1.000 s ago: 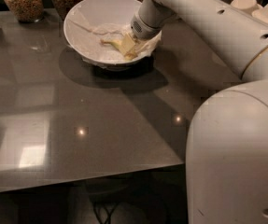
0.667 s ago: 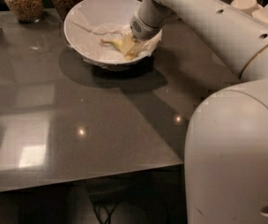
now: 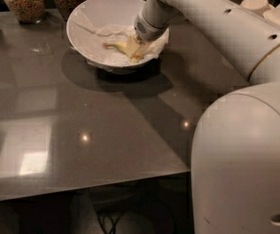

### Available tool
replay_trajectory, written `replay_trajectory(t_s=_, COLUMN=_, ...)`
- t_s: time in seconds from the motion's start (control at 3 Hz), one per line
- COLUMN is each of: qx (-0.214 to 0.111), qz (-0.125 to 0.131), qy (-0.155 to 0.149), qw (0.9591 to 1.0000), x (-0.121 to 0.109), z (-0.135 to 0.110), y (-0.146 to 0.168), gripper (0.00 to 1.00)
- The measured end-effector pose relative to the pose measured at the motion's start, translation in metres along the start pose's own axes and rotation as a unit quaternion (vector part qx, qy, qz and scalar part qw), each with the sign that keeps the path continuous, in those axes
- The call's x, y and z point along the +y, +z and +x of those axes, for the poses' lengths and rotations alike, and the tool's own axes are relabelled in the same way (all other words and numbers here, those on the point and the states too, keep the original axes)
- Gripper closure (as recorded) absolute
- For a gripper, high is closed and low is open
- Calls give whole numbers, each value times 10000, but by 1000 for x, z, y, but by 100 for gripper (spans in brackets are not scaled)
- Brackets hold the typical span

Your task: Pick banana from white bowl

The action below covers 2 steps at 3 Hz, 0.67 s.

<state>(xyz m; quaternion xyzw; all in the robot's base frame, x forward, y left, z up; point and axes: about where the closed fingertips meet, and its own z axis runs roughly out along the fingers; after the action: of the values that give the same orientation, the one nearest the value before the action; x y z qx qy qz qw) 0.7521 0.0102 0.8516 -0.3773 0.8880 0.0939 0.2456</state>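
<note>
Banana [image 3: 120, 46], small and yellow, lies in white bowl [image 3: 88, 13] under end effector [image 3: 135, 44], grip unclear.

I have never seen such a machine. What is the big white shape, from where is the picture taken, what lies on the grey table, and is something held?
The big white shape is a robot: its rounded body fills the lower right, and its one white arm reaches toward the back of the table. The single camera looks down past the body; its mounting is not known. On the grey table stands a wide round white bowl lined with crumpled white paper. The arm's end, the gripper, is down inside that bowl at a small yellow banana. Whether it holds the banana cannot be told. Behind stand glass jars of grains and small cream bowls.
</note>
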Motion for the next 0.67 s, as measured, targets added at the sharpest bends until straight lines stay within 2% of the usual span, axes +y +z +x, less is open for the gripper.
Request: replay_trajectory(t_s=0.67, qx=-233, qz=202, qy=-327, qw=9990, x=7, z=-22, y=-28, gripper=100)
